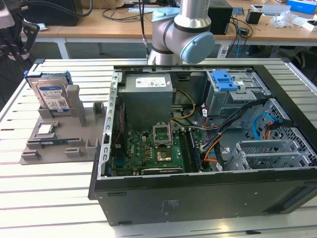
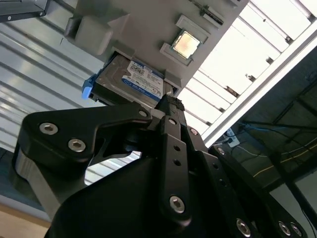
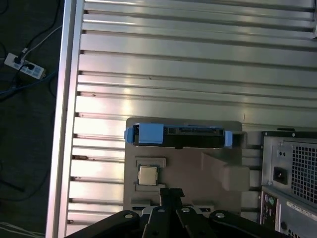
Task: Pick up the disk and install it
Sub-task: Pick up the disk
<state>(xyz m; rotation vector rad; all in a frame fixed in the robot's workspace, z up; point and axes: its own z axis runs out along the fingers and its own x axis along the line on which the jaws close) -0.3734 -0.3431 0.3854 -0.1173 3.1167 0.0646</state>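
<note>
The disk [image 1: 52,95], silver with a blue-and-white label and a blue carrier frame, stands on edge in a slot of the grey holder [image 1: 59,147] on the exterior view's left. Both wrist views show it too: the disk [image 2: 132,79] with its label facing out, and the disk [image 3: 193,138] seen edge-on from above. My gripper [image 3: 171,191] hangs above the holder, well apart from the disk, with its black fingers [image 2: 168,102] together and nothing between them.
A small square processor chip [image 1: 45,130] lies in the holder beside the disk. The open computer case [image 1: 198,194] fills the table's right side, with a blue-latched drive bay [image 1: 223,79] at its back. The arm's base [image 1: 181,29] stands behind the case.
</note>
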